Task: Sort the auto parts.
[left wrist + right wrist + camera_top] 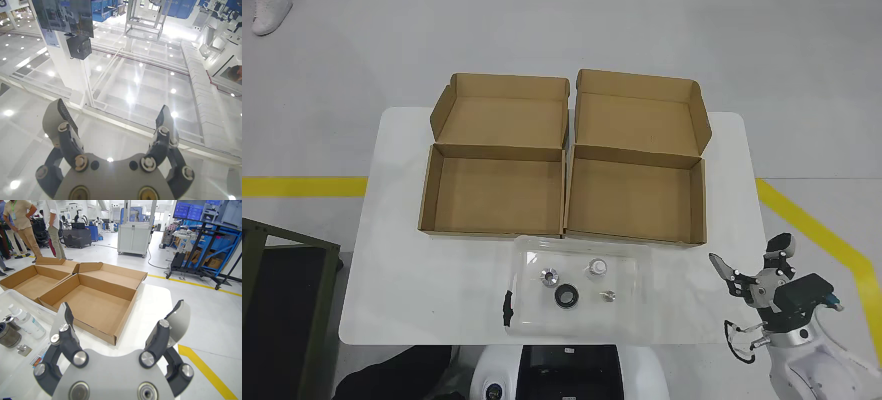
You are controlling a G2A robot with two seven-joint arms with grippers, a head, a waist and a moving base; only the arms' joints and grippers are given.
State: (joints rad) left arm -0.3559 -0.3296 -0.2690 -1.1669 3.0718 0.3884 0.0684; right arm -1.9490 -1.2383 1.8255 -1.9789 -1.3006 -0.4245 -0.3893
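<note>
The auto parts lie in a clear tray (632, 305) at the near side of the white table (392, 260): a silver round part (549, 276), a black ring (567, 297), a small white bottle (597, 267) and a tiny metal bit (608, 294). Just behind the tray sit the left box (492, 195) and the right box (634, 200), both open. The right gripper (122, 306) hangs by the table's right edge, spread wide and holding nothing. The left gripper (112, 105) points up at the ceiling, also spread wide.

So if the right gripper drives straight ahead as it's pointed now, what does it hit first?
Probably nothing on the table: the open right gripper points slightly above level, over the walls of the nearer cardboard box.
</note>
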